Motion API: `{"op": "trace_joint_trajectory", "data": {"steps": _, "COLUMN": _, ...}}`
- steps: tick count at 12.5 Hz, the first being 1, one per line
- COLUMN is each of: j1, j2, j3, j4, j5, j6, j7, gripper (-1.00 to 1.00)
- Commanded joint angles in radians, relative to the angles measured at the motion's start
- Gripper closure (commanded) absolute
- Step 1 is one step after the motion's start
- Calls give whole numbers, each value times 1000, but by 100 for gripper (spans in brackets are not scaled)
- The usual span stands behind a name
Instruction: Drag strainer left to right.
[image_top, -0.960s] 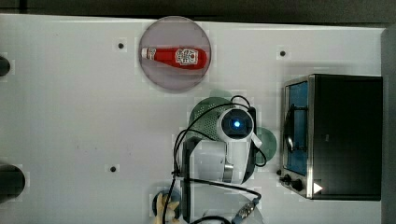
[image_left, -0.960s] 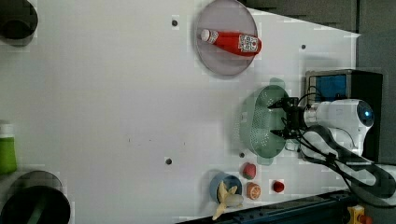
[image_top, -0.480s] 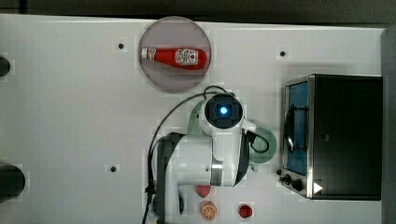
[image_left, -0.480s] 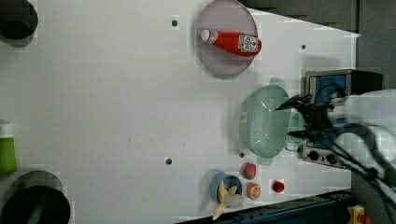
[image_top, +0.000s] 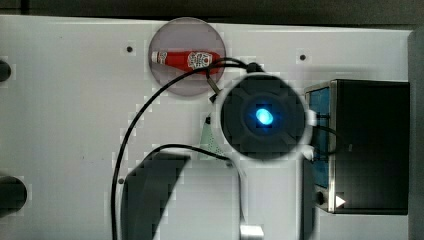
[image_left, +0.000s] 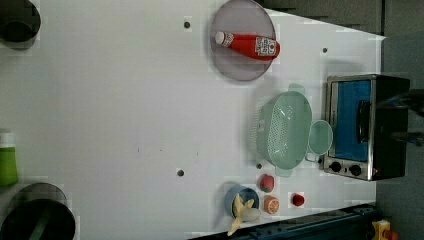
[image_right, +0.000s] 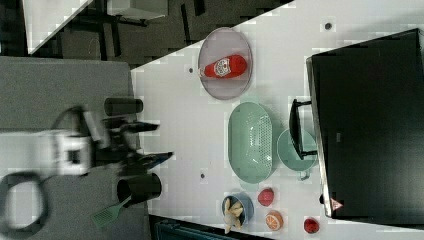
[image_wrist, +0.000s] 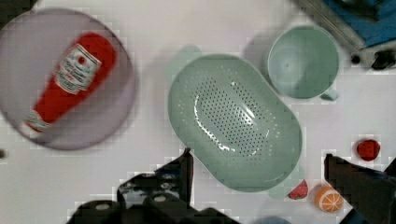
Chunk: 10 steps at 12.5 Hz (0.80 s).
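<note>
The strainer (image_left: 285, 130) is a pale mint-green oval colander dotted with holes. It rests on the white table beside the toaster oven (image_left: 365, 125). From the wrist view the strainer (image_wrist: 233, 121) lies well below my gripper (image_wrist: 258, 157), whose dark fingers (image_wrist: 182, 172) stand wide apart with nothing between them. My gripper (image_right: 157, 142) hangs high above the table, open, at the right view's left. In the top view my arm's wrist (image_top: 264, 116) covers most of the strainer (image_top: 207, 140).
A mint mug (image_left: 320, 137) sits between strainer and oven. A ketchup bottle (image_left: 250, 45) lies on a grey plate (image_left: 235, 70). A blue bowl (image_left: 240, 200) with a banana and small fruits (image_left: 271, 204) stand near the table edge. A dark cup (image_right: 140, 187) and spatula (image_right: 107, 215) lie further off.
My arm has lifted up and away from the strainer's rim, toward the top camera. The strainer has stayed beside the oven. The gripper remains open.
</note>
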Motion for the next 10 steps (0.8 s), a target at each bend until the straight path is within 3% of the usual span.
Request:
{"op": "trace_joint_trajectory", "data": {"steps": 1, "j1": -13, "j2": 5, "j3": -15, "j4": 87, "j5": 31, "j6": -149, "j7": -98, "gripper": -100}}
{"op": "trace_joint_trajectory", "data": {"steps": 4, "j1": -13, "j2": 3, "j3": -16, "j4": 138, "j5": 31, "j6": -181, "j7": -107, "gripper": -100}}
{"op": "trace_joint_trajectory", "data": {"steps": 10, "j1": -12, "j2": 11, "j3": -15, "j4": 133, "j5": 32, "j6": -202, "j7": -109, "gripper": -100}}
